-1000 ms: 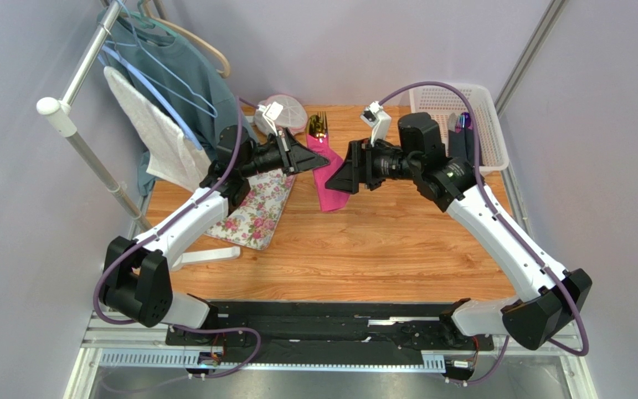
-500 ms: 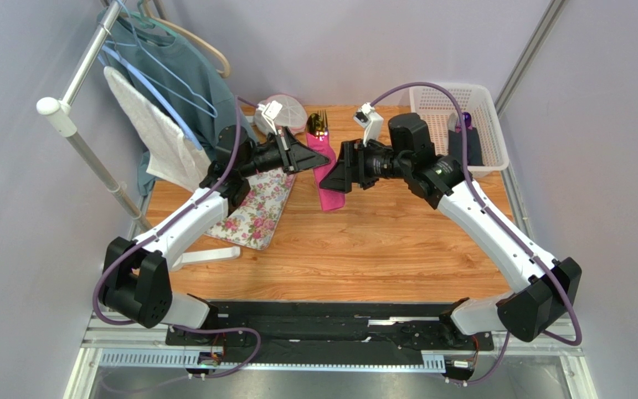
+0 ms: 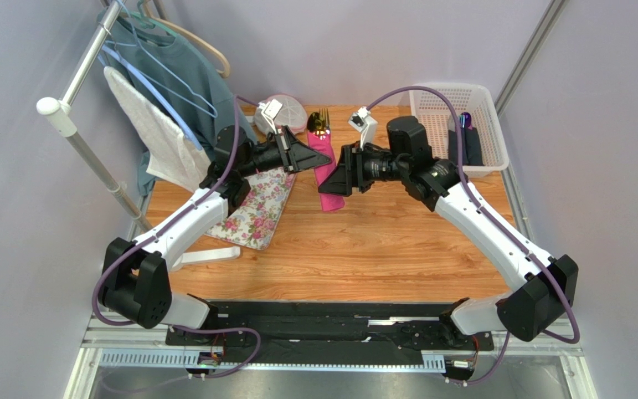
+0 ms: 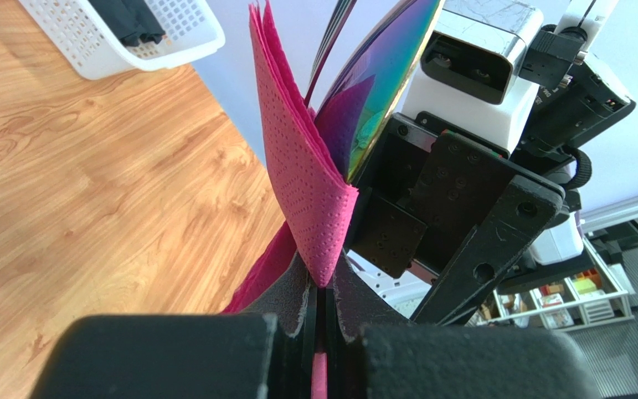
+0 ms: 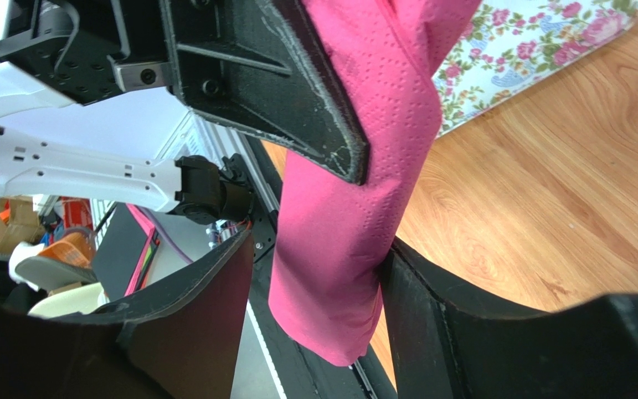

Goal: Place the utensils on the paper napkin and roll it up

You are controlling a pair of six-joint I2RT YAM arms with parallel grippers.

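The magenta paper napkin (image 3: 328,189) is folded round the gold utensils, whose fork tines (image 3: 318,125) stick out of its far end. My left gripper (image 3: 317,156) is shut on the napkin's edge and holds it off the table; in the left wrist view the jaws (image 4: 321,281) pinch the napkin (image 4: 297,158), with a shiny utensil (image 4: 380,79) inside the fold. My right gripper (image 3: 341,170) is open round the hanging lower end of the napkin (image 5: 339,208); one finger (image 5: 414,299) touches it and the other stands apart.
A floral-print cloth (image 3: 260,208) lies left of the napkin and also shows in the right wrist view (image 5: 539,50). A white basket (image 3: 489,125) at the back right holds dark items with a purple tip (image 3: 464,137). A rack with a shirt and white towel (image 3: 160,125) stands at the left.
My right gripper has moved left, and its open jaws now stand round the hanging napkin. My left gripper has kept still with the napkin.
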